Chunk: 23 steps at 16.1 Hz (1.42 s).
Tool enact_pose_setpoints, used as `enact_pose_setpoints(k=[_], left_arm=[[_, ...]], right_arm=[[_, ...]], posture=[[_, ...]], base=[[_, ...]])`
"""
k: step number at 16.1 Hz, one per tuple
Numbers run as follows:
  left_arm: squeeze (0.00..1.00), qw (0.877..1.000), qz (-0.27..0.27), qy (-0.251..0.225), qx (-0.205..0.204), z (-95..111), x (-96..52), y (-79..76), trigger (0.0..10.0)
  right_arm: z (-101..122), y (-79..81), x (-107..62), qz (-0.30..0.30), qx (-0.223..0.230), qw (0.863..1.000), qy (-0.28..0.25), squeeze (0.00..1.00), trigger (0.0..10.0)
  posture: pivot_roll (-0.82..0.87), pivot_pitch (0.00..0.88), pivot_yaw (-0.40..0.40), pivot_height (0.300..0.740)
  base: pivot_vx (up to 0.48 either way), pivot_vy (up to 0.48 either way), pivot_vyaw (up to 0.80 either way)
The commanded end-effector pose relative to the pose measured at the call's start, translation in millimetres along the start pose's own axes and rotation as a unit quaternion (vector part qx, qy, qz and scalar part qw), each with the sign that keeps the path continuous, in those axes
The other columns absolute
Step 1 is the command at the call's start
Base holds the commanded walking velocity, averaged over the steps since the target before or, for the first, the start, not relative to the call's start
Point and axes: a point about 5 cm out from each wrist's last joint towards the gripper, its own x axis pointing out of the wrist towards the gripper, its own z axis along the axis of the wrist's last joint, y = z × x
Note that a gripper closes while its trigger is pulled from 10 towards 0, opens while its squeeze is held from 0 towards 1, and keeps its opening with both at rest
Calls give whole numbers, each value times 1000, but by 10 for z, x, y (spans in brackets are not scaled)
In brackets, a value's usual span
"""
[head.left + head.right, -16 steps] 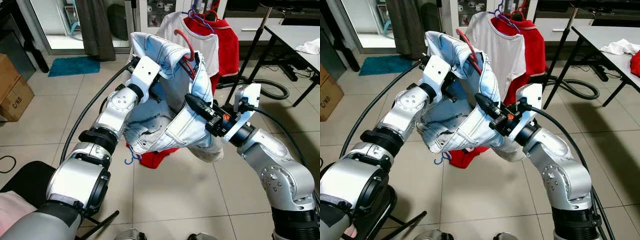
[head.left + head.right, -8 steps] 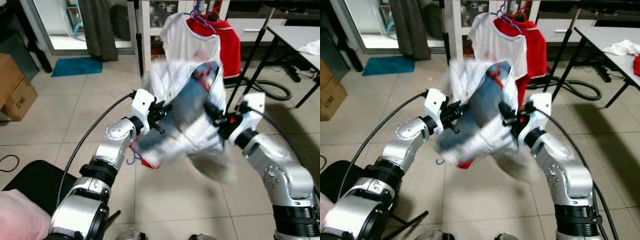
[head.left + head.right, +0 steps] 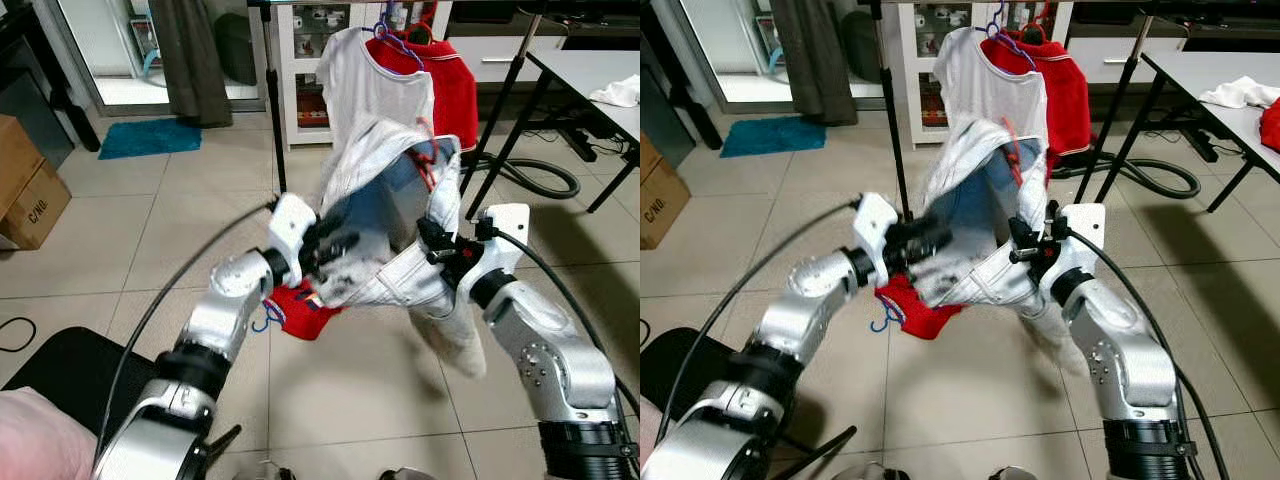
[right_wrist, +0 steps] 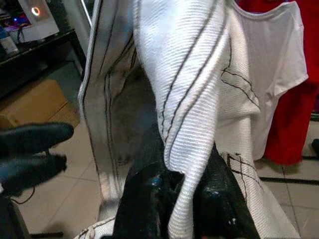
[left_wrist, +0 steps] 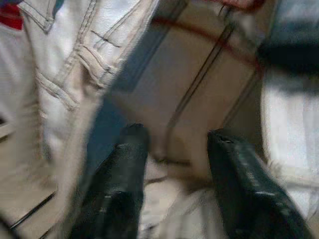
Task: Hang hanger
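Note:
A pale denim garment (image 3: 385,200) hangs on a red hanger (image 3: 1012,150) in front of me, bunched and tilted. My right gripper (image 4: 182,184) is shut on a fold of the denim near its lower right side (image 3: 440,245). My left gripper (image 3: 335,252) is blurred at the garment's lower left edge. In the left wrist view its fingers (image 5: 127,164) stand apart with floor tiles between them, so it is open and holds nothing. Behind the garment stands a clothes rack pole (image 3: 270,90), with a white T-shirt (image 3: 365,85) and a red shirt (image 3: 455,80) hanging from it.
A red garment (image 3: 300,305) and a blue hanger (image 3: 265,315) lie on the tiles below the arms. A table (image 3: 600,70) stands at the right, with a black hose (image 3: 540,175) beside it. A cardboard box (image 3: 25,190) sits at the left.
The garment has swung down and away from my head. My left gripper has come off its upper part and dropped to the lower edge, fingers apart. The right gripper keeps its hold.

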Motion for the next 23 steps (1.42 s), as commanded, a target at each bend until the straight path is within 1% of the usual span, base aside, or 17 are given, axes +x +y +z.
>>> enact_pose_setpoints(k=[1,2,3,4,5,6,8,9,10,12,13,15,16,18,19,21,23], left_arm=[[1000,1000,14,4,14,11,-23,45,10000],[1000,1000,27,4,9,-5,-57,72,10000],[780,999,39,-12,0,1,-108,76,10000],[780,999,41,-21,-6,8,-128,68,10000],[12,998,46,-31,-19,8,-157,57,10000],[0,992,103,-40,-62,-35,-272,92,10000],[0,986,156,-37,-35,-57,-377,154,10000],[0,983,183,-28,-10,-81,-448,187,10000],[0,973,227,-30,-32,-104,-502,252,10000],[0,968,246,-28,-33,-121,-525,268,10000],[0,967,253,-24,-19,-90,-525,238,10000],[0,966,257,-20,-7,-73,-512,228,10000],[0,967,255,-18,-8,-82,-507,221,10000],[0,968,251,-8,0,-111,-500,207,10000],[0,967,254,-7,-14,-128,-492,204,10000],[0,968,251,1,8,-111,-455,204,10000],[0,973,232,-2,18,-97,-435,172,10000]], right_arm=[[134,-9,-8,-1,-11,999,-41,0,0],[112,-40,-16,-9,-15,999,-40,0,0],[44,-99,-40,-22,-20,999,-32,0,0],[15,-121,-50,-27,-19,999,-29,0,0],[-28,-138,-68,-29,-19,999,-26,0,0],[-170,-193,-140,-39,-17,999,-23,0,0],[-233,-237,-183,-58,-18,998,-21,0,0],[-285,-314,-234,-96,-17,995,-13,0,10000],[-344,-374,-273,-122,-11,992,1,0,10000],[-400,-337,-265,-110,-2,994,14,0,10000],[-497,-326,-268,-109,-23,993,42,0,10000],[-558,-373,-302,-111,-31,993,39,0,10000],[-574,-385,-310,-116,-3,993,34,0,10000],[-535,-435,-313,-148,-21,988,26,0,10000],[-489,-469,-303,-169,-32,985,13,0,10000],[-428,-515,-274,-183,-47,982,19,0,10000],[-399,-499,-260,-165,-27,986,13,0,10000]], posture=[[-118,0,62,740],[-119,0,66,740],[-119,0,72,740],[-119,0,72,740],[-121,0,79,740],[-121,0,88,740],[-117,0,86,740],[-111,0,79,740],[-105,0,71,740],[-99,0,57,740],[-94,0,52,740],[-91,0,51,740],[-93,0,55,740],[-98,0,63,740],[-101,0,65,740],[-104,0,66,740],[-105,0,64,740]], base=[[0,0,0],[0,0,0],[0,0,0],[0,0,0],[0,0,0],[0,0,0],[0,0,0],[0,0,0],[0,-341,0],[0,-480,0],[0,-480,0],[0,-480,0],[0,-480,0],[0,-388,0],[0,0,0],[0,0,0],[0,0,0]])
